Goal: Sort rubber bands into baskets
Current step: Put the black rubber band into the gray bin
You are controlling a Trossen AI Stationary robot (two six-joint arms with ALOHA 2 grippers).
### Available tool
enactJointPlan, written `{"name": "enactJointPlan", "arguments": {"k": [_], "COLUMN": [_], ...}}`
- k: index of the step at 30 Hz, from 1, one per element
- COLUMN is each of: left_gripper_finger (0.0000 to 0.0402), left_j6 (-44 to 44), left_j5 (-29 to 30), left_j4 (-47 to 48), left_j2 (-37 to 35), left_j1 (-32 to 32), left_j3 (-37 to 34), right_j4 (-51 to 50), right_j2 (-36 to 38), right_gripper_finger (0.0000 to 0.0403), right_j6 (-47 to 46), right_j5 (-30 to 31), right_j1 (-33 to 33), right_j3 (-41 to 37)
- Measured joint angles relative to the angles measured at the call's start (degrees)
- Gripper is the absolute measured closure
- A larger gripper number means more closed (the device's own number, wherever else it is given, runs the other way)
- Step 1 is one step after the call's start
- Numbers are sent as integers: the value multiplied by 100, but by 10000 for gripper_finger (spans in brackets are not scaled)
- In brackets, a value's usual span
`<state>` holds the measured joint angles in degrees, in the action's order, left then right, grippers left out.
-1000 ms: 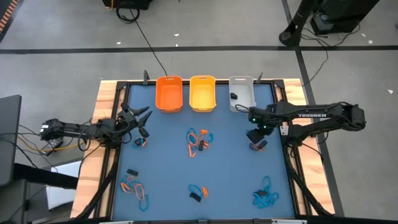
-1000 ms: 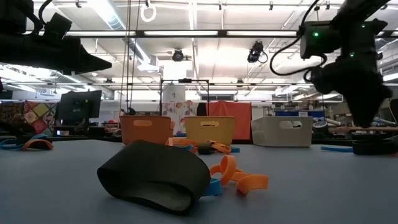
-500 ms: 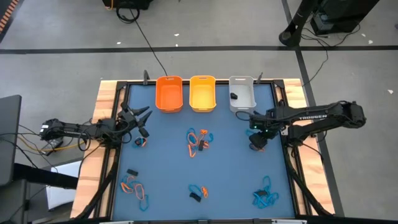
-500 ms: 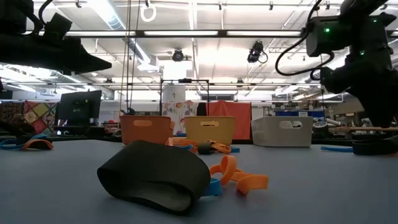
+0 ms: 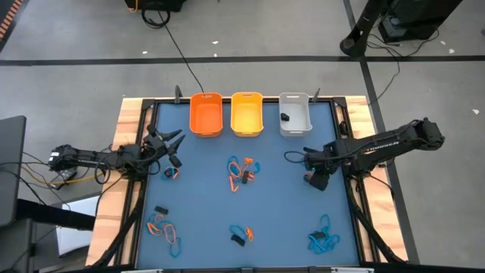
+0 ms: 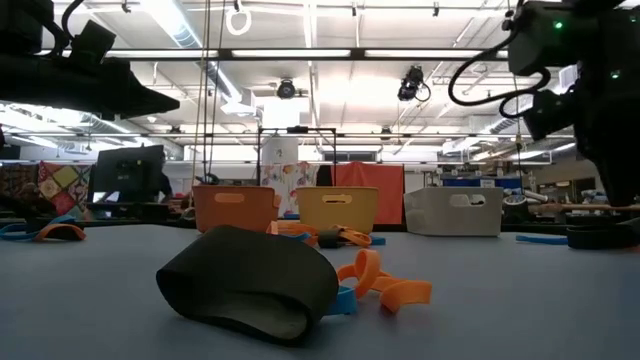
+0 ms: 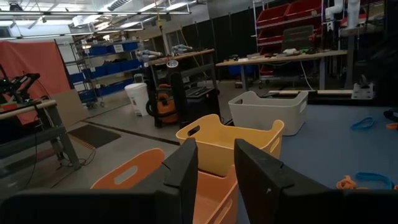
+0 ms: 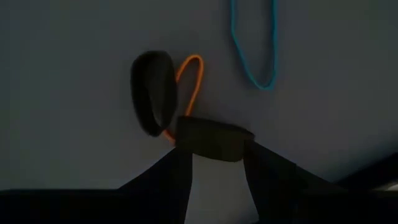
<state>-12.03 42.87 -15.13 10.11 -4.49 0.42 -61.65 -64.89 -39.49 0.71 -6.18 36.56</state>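
Three baskets stand in a row at the far edge: orange, yellow-orange and grey-white, which has a black band in it. My right gripper is low over the table's right side, open above a chunky black rubber band. Beside it lie another black band, an orange band and a teal band. My left gripper waits open and empty at the table's left, facing the baskets. My right gripper holds nothing between its two fingertips, which point down at the table. The black band lies on the table below the fingers.
Small heaps of teal, orange and black bands lie at the table's middle, left, near left, near middle and near right. A black band with orange ones lies close to the low camera.
My right gripper has moved only slightly, over the bands on the right side. My left arm has kept still.
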Motion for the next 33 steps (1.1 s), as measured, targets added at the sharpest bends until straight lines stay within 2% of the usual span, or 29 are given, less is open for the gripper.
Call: {"name": "enactJointPlan", "arguments": {"k": [12, 20, 24, 28, 33], "left_gripper_finger": [291, 291, 291, 291, 291], "left_j6": [-149, -146, -146, -146, -145], "left_j5": [2, 2, 3, 4, 4], "left_j4": [-133, -125, -127, -136, -136], "left_j2": [2, 1, 0, 0, 0], "left_j1": [0, 0, 0, 0, 1], "left_j3": [-1, -2, 0, 0, 0], "right_j4": [-41, -57, -64, -57, 254], "right_j2": [-1204, -1779, -1848, -1837, -1841], "right_gripper_finger": [247, 247, 253, 278, 353], "right_j6": [193, 329, 330, 316, 322], "right_j5": [148, 1124, 1318, 1319, 1309], "right_j1": [-1069, -1167, -1164, -1119, -976], "right_j3": [-2, -2, -2, -2, -2]}}
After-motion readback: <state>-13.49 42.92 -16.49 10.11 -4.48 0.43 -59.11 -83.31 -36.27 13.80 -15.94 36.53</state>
